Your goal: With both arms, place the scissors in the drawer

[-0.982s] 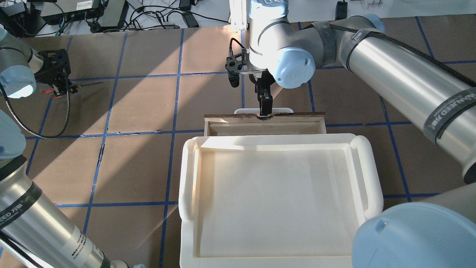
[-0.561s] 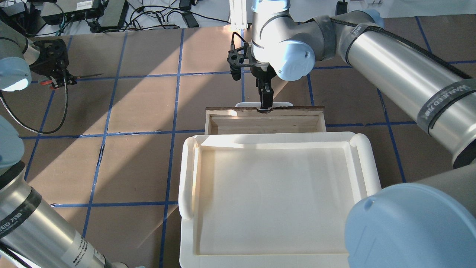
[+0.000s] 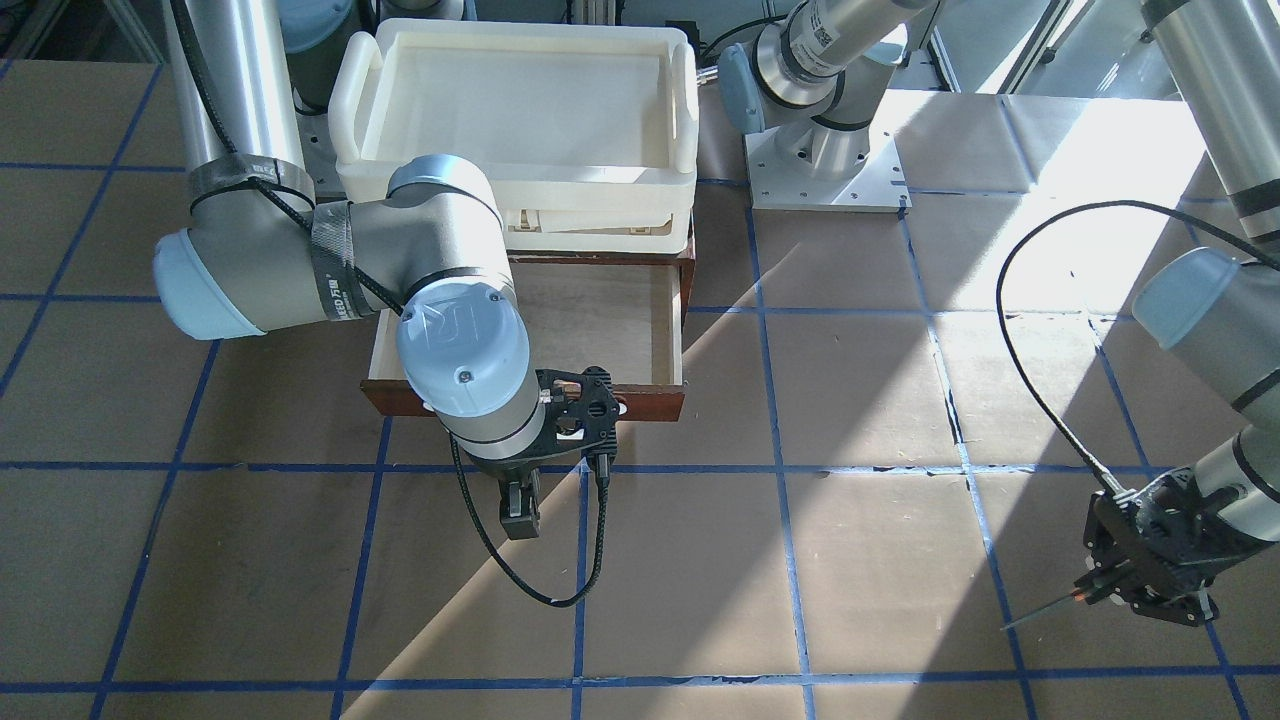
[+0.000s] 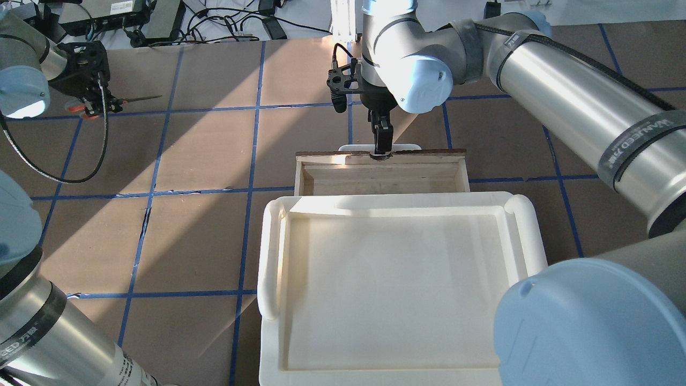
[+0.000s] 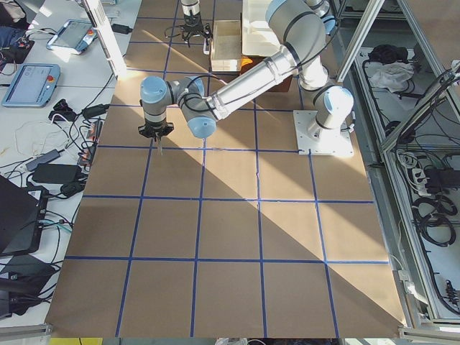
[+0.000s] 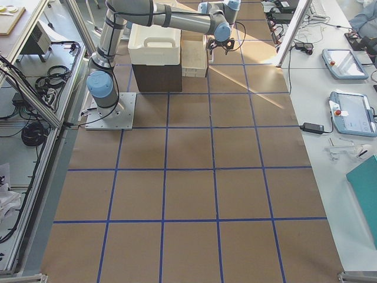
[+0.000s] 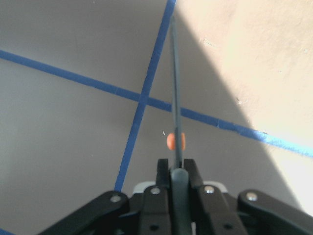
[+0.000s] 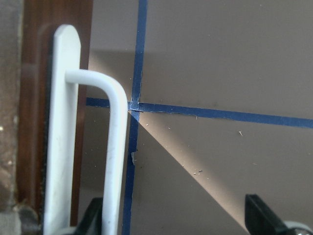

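Scissors [image 4: 128, 100]: overhead view, far left, well apart from the drawer [image 4: 301, 179], clamped in the left gripper [image 4: 99, 104], blades pointing right and carried slightly farther off than a second ago. The drawer is drawn further out from under the cream tray [image 4: 268, 252] and its pale floor shows, so you likely have room for the drop. The right gripper [image 4: 381, 143] is at the white handle [image 4: 353, 146].

Front-facing view: scissors at that view's near right, tip angled low.

Left wrist view: fingers pinched on the scissors behind the orange pivot.

Right wrist view: fingers spread, with the handle bar just inside one of them, unsqueezed.

Writing: band [image 4: 640, 140] on the right arm, roughly "WANUEED"; you cannot read the rest.
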